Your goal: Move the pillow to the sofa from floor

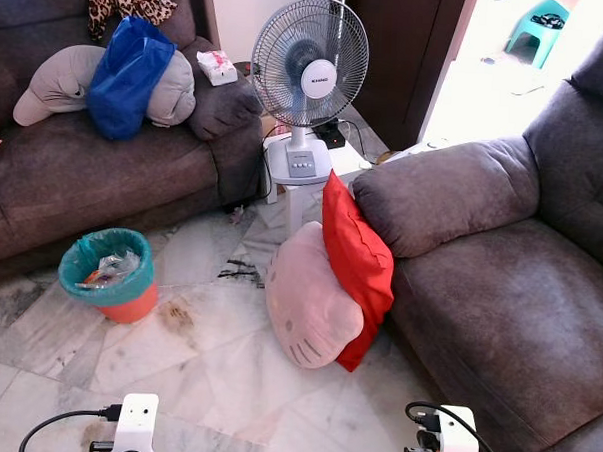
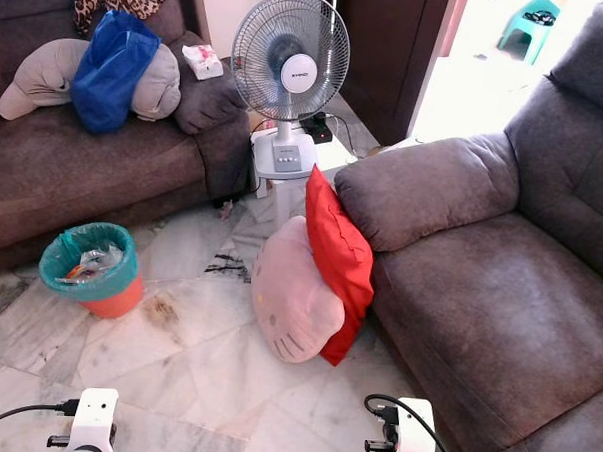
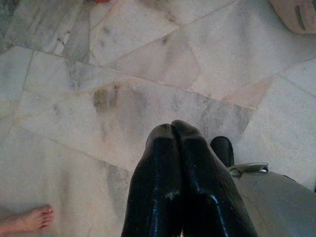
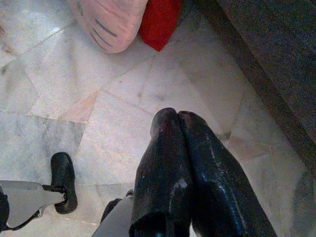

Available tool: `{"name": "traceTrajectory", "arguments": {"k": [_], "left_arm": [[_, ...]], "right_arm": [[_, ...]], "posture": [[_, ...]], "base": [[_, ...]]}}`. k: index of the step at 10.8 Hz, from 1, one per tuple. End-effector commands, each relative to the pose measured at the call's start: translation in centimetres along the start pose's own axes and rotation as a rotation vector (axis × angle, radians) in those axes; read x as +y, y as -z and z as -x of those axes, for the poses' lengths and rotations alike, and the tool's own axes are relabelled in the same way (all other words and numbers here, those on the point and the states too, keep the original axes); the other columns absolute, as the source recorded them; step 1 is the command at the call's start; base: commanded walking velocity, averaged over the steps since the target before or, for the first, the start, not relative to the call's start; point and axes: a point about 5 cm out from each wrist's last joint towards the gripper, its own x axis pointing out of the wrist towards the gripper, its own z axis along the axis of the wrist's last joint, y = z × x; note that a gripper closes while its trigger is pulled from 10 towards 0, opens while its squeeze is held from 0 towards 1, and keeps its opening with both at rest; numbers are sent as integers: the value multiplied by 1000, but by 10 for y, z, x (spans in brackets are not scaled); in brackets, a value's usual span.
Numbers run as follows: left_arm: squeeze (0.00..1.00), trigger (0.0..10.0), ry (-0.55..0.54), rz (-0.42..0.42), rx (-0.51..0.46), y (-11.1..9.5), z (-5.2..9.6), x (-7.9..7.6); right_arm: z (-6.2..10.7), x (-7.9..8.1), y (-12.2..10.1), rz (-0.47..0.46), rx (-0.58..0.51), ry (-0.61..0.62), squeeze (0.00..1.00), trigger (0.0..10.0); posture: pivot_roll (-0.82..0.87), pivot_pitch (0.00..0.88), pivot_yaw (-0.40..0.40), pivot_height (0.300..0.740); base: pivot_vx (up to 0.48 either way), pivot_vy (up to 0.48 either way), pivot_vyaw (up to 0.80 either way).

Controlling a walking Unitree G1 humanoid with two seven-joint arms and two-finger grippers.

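A pink cat-face pillow [image 1: 308, 301] stands on the marble floor and leans on a red pillow [image 1: 358, 259], which rests against the front of the grey sofa [image 1: 499, 285] on the right. Both pillows show again in the right wrist view, pink pillow [image 4: 106, 22] and red pillow [image 4: 160, 22]. My left gripper [image 3: 172, 129] hangs high over bare floor, fingers pressed together, empty. My right gripper [image 4: 177, 116] is shut too, above the floor a little short of the pillows. Both wrists, left [image 1: 133, 424] and right [image 1: 442, 437], sit at the bottom edge of the head view.
A white standing fan [image 1: 308, 86] is behind the pillows. A teal-lined orange bin [image 1: 109, 273] stands at the left. A second sofa [image 1: 104, 157] at the back left carries a grey pillow and a blue bag. A person's bare foot [image 3: 32, 219] is near my left side.
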Motion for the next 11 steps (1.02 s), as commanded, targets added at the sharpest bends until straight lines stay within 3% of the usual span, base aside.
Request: {"name": "traceTrajectory", "arguments": {"k": [1, 4, 6, 11], "left_arm": [[0, 10000, -2, -4, 29, 7, 1, 2], [0, 10000, -2, -4, 29, 7, 1, 2], [0, 10000, 55, -21, 28, 6, 1, -5], [0, 10000, 57, -9, 27, 7, 2, -5]], "right_arm": [[0, 0, 2, -10, 8, 5, 0, 10000], [0, 0, 2, -10, 8, 5, 0, 10000], [3, 1, 8, -82, -13, -13, 0, 10000], [3, 3, 8, -88, -14, -18, 0, 10000]], "posture": [[47, 68, 11, 740], [47, 68, 11, 740], [33, 97, 15, 740], [34, 98, 13, 740]], "base": [[0, 0, 0], [0, 0, 0], [0, 0, 0], [0, 0, 0]]}}
